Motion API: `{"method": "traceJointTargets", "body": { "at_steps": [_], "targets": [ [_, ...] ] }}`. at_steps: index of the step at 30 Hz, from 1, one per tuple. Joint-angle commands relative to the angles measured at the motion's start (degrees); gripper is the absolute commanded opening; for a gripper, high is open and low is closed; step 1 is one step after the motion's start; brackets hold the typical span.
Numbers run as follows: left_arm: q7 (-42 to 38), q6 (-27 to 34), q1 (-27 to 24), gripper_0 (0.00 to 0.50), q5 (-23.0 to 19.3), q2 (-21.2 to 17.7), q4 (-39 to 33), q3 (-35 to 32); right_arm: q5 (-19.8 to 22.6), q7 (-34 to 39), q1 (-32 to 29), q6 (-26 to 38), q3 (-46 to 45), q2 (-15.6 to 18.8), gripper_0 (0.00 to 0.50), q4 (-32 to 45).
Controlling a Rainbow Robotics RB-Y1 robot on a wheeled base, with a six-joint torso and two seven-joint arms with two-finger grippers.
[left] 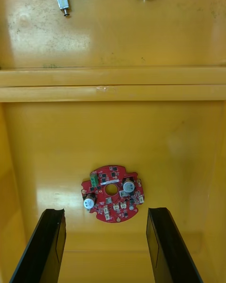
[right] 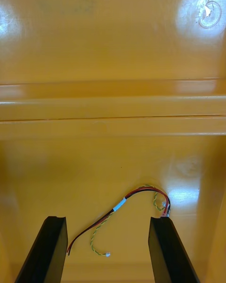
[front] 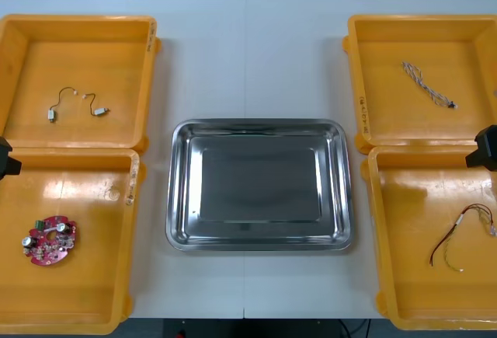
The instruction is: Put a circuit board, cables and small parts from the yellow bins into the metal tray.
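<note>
Nothing's in the metal tray [front: 180, 190] yet. It sits bare in the middle of the desk [front: 248, 58], so you're at the very first pick. Your left hand [left: 106, 211] hangs over the near left bin [front: 85, 299], fingers spread wide and gripping nothing, with the circuit board [left: 112, 193] flat on the bin floor, lined up with the gap between them. I'd guess that's the first grab: come straight down and pinch it across the rim, since it's thin and lies flat. Your right hand [right: 108, 219] is spread wide too, over the near right bin [front: 419, 299], with the red and yellow cable [right: 121, 203] lying between its fingers. Count: four bins, one tray, one board, two cables (blue and white cable [front: 425, 83] in the far right bin [front: 388, 50]), plus two small metal parts [left: 62, 0] in the far left bin, each with its own short black wire.
</note>
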State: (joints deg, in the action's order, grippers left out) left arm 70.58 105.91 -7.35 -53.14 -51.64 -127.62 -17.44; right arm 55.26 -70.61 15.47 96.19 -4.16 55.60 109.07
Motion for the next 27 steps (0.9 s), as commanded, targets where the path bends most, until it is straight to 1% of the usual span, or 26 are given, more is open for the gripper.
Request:
{"method": "traceJointTargets", "body": {
  "at_steps": [1,27],
  "targets": [
    [3.16,-0.53,0.67,0.500,-0.30,0.14,-1.67,-0.76,0.19,-1.81,-0.45,0.32,-2.08,-0.23,0.500,1.50],
    [3.16,-0.53,0.67,0.500,-0.30,0.14,-1.67,-0.76,0.19,-1.81,-0.45,0.32,-2.08,-0.23,0.500,1.50]
  ]
}}
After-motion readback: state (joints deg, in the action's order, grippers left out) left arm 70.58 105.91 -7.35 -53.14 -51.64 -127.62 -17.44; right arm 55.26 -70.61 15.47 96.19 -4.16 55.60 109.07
